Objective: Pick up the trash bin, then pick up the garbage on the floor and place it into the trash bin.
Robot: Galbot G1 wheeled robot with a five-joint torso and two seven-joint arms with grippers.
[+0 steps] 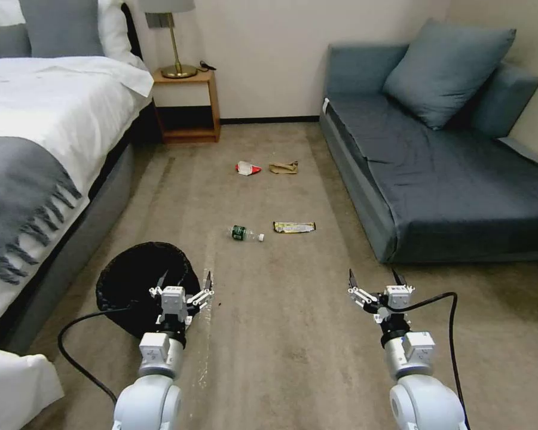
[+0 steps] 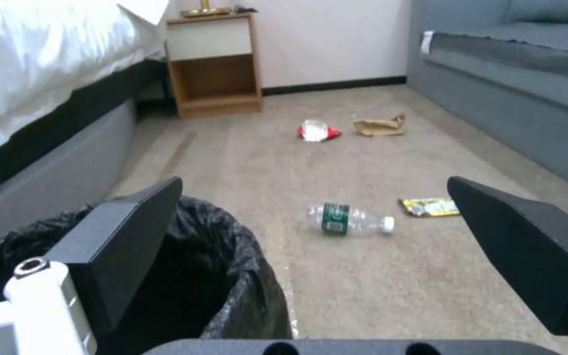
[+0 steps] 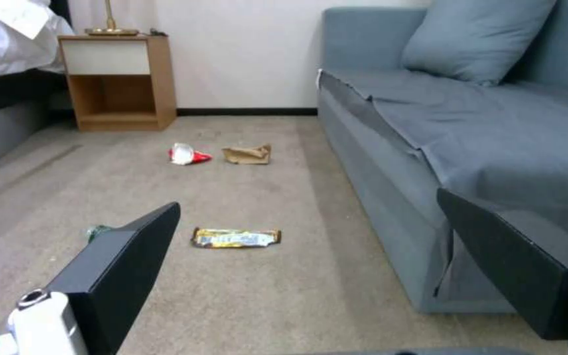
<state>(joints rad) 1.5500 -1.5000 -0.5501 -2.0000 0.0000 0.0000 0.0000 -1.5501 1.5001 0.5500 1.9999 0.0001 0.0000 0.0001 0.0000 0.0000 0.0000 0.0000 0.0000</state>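
Observation:
The trash bin point(image 1: 131, 278), lined with a black bag, stands on the carpet beside the bed. My left gripper point(image 1: 185, 280) hovers open over its right rim; in the left wrist view the gripper point(image 2: 315, 183) spreads wide with the bin point(image 2: 244, 281) under one finger. My right gripper point(image 1: 376, 279) is open and empty above bare carpet near the sofa. The garbage lies ahead: a clear bottle point(image 1: 245, 233) point(image 2: 350, 219), a gold wrapper point(image 1: 294, 227) point(image 3: 236, 238), a red-and-white packet point(image 1: 247, 168) point(image 3: 187, 155) and a tan paper bag point(image 1: 283, 168) point(image 3: 248, 154).
A bed point(image 1: 42, 149) runs along the left and a blue-grey sofa point(image 1: 448, 179) along the right, leaving a carpeted lane between them. A wooden nightstand point(image 1: 188, 107) with a lamp stands against the far wall.

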